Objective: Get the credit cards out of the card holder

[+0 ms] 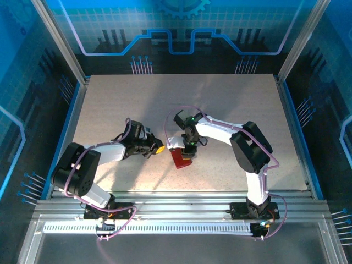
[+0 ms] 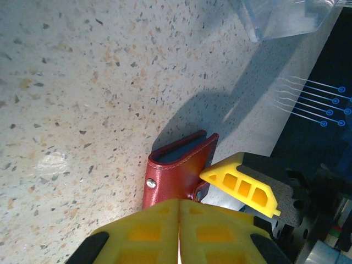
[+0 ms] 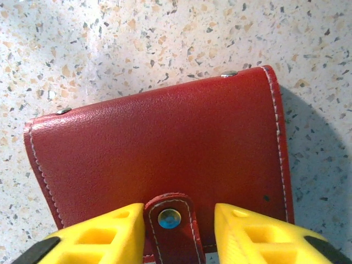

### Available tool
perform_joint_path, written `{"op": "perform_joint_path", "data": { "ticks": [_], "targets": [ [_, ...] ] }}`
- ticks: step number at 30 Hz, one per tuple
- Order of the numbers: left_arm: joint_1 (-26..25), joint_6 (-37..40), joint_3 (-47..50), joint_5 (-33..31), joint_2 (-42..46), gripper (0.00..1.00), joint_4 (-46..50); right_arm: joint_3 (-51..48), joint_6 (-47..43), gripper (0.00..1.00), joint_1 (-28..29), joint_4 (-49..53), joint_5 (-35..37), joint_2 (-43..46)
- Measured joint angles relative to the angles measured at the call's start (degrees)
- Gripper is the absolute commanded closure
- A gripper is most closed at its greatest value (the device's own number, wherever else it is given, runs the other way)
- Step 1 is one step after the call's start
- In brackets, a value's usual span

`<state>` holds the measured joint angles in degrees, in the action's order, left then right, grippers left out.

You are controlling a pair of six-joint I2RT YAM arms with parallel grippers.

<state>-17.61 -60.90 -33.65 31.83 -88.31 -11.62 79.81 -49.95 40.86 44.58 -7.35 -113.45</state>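
Note:
The card holder (image 3: 159, 137) is a dark red wallet lying closed on the speckled table, its strap tab (image 3: 171, 228) snapped over the front. My right gripper (image 3: 179, 215) is open just above it. Its fingers straddle the tab, the left one touching it and the right one a gap away. In the top view the card holder (image 1: 180, 159) lies mid-table under the right gripper (image 1: 188, 149). My left gripper (image 2: 180, 217) is shut with nothing seen between its fingers, its tips at the card holder's (image 2: 175, 171) near edge. The credit cards are hidden.
Clear plastic shows beyond the wallet in the left wrist view. One yellow finger of the right gripper (image 2: 242, 184) shows beside the wallet there. Blue enclosure walls (image 1: 71, 104) ring the table.

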Motion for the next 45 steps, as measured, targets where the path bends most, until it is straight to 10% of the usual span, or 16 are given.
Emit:
{"op": "perform_joint_path", "data": {
  "ticks": [17,45],
  "targets": [
    [0.2,0.0,0.2,0.0,0.0,0.91,0.2,-5.7,7.1,0.99,1.3,-5.9,-2.8,4.6],
    [-7.7,-5.2,5.7,1.2,-5.6,0.93,-14.2,-30.6,46.0,1.00,4.2,-42.4,-5.8,18.3]
  ]
}}
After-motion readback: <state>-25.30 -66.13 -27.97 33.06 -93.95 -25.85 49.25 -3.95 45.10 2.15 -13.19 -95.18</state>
